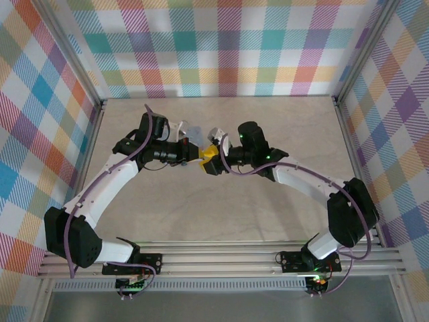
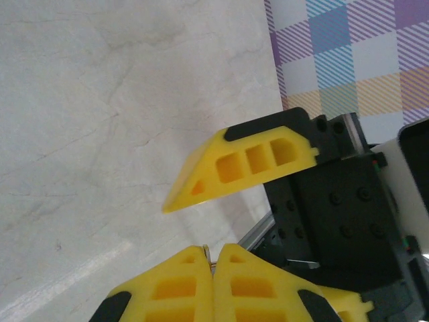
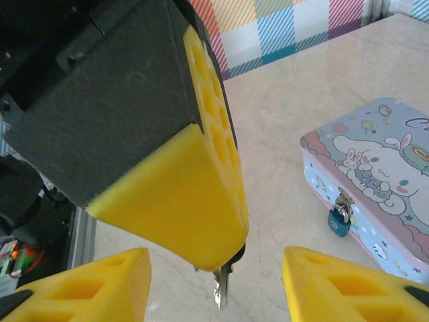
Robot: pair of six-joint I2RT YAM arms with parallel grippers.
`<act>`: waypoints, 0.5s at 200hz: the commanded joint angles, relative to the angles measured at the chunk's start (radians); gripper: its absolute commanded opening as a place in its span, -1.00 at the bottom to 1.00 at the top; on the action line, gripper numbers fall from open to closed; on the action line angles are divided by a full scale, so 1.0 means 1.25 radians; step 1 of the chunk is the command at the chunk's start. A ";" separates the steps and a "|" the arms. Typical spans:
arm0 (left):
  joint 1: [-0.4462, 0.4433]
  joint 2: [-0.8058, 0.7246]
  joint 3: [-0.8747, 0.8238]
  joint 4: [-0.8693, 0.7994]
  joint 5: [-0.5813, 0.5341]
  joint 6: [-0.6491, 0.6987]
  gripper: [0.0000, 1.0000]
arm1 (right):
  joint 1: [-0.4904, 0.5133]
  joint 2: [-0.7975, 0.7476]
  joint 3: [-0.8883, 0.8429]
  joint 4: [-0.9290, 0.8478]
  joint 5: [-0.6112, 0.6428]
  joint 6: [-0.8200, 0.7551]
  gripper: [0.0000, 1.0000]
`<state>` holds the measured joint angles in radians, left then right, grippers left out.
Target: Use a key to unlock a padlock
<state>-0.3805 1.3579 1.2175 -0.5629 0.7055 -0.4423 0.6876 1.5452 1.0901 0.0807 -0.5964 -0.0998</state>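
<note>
1. Right gripper (image 3: 216,263) sits closest to the lens in your right wrist view. Its jaws are about half open, one yellow finger at each side of frame, and it holds nothing.
2. Between those fingers hangs the key (image 3: 223,290), blade down, pinched at its head by the left gripper (image 2: 213,258). The left wrist view confirms those jaws are fully closed, with just a sliver of metal at the tips.
3. Padlock (image 3: 340,220): small, teal-bodied, hanging on the hasp at the front wall of the cartoon-print tin (image 3: 382,168). The shackle looks closed through the hasp, so it's not unlocked yet. Key and padlock are well apart.
4. The tin stands on the surface (image 3: 288,114), near its middle and a little toward the far edge, just beyond where the two grippers meet in the top view.
5. Step in hand, my read: a mid-air key handover or regrasp, left to right. No insertion has begun.
6. Next move: you need the right gripper to close squarely on the key, without twisting it, before the left lets go. Leave enough blade free to enter the keyhole. If the right takes the blade tip, you'll need another regrasp.
7. After that, line the blade up with the keyhole. I can't tell which way it faces. The padlock dangles free, so expect it to swing when pushed. The free gripper likely has to steady it.
</note>
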 commanded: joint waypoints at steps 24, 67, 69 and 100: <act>0.006 -0.005 0.038 -0.022 0.034 -0.026 -1.00 | 0.020 0.025 0.035 -0.023 0.000 -0.112 -0.02; 0.009 -0.002 0.035 -0.034 0.039 -0.014 -1.00 | 0.025 0.010 0.030 -0.009 0.034 -0.138 -0.79; 0.008 -0.002 0.034 -0.035 0.039 -0.013 -1.00 | 0.024 0.009 0.029 -0.009 0.035 -0.138 -0.81; 0.010 0.007 0.029 -0.034 0.047 -0.006 -1.00 | 0.025 -0.016 0.030 -0.045 0.049 -0.151 -1.00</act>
<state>-0.3767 1.3594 1.2301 -0.5812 0.7357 -0.4561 0.7132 1.5719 1.1019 0.0517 -0.5415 -0.2470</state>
